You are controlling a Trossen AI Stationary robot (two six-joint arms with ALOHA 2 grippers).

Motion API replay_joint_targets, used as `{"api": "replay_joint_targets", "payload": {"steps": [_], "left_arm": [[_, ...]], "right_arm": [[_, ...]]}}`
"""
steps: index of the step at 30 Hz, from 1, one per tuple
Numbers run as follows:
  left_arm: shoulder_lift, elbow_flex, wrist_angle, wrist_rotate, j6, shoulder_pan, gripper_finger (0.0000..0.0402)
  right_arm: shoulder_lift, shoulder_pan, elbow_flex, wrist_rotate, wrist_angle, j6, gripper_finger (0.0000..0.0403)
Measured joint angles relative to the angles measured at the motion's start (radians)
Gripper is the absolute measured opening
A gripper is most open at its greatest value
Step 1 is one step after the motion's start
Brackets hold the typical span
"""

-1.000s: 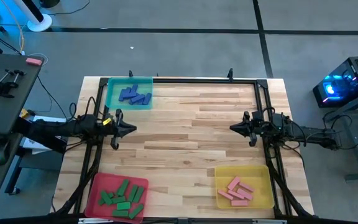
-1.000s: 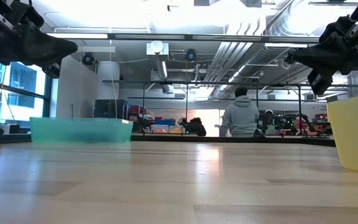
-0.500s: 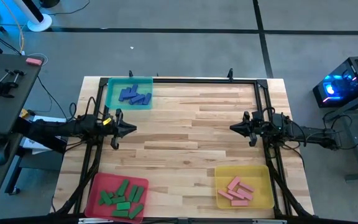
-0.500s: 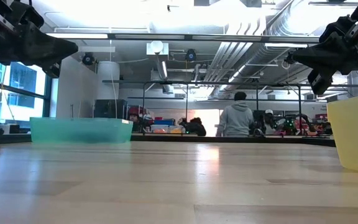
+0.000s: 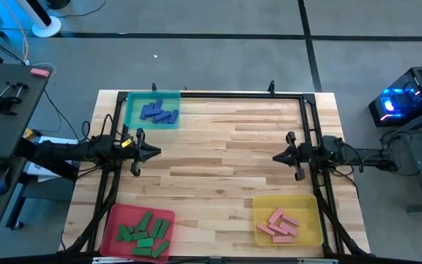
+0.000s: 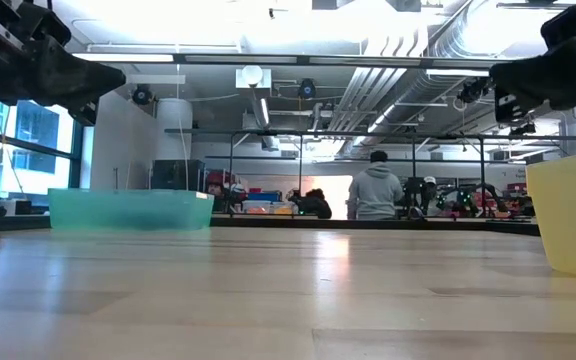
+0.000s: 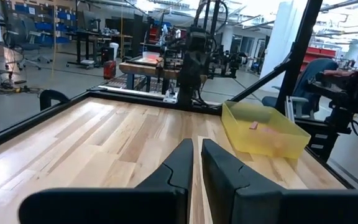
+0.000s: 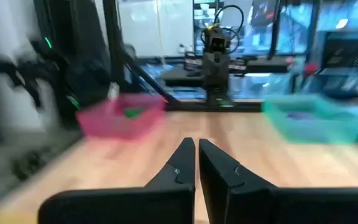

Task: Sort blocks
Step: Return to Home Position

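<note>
Desk: Item one, grippers?

Operator: Left gripper (image 5: pixel 154 152): raised over the left side of the pale wooden plank table (image 5: pixel 218 158), at mid-depth. Fingers drawn together to a slim slit, nothing held. Right gripper (image 5: pixel 276 156): right side, mid-depth, facing the left one. I read its fingers the same way, nearly touching and empty.

Desk: Item two, blocks?

Operator: Small blue bar blocks (image 5: pixel 159 112): in the translucent teal tray (image 5: pixel 132 110), far left. Green bar blocks (image 5: pixel 143 235): in the red tray (image 5: pixel 112 220), near left. Pink bar blocks (image 5: pixel 278 224): in the yellow tray (image 5: pixel 310 216), near right. I see none loose on the planks, so I judge the sorting done.

Desk: Item three, hazards?

Operator: The right arm lies near the yellow tray's far side. If I draw it back low, a link or cable could nudge the wall and spill pink bars. The same goes for the left arm, which sits between the teal and red trays. Also, green sits in red, so a colour-match check might wrongly flag it.
</note>
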Motion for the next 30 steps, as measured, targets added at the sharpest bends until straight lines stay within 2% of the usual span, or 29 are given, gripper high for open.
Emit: {"api": "replay_joint_targets", "payload": {"steps": [5, 30], "left_arm": [[0.002, 0.0, 0.0, -0.001, 0.0, 0.0, 0.0023], [0.002, 0.0, 0.0, 0.0, 0.0, 0.0, 0.0023]], "right_arm": [[0.0, 0.046, -0.008, 0.088, 0.006, -0.19, 0.0], [0.013, 0.056, -0.008, 0.099, 0.004, -0.188, 0.0]]}}
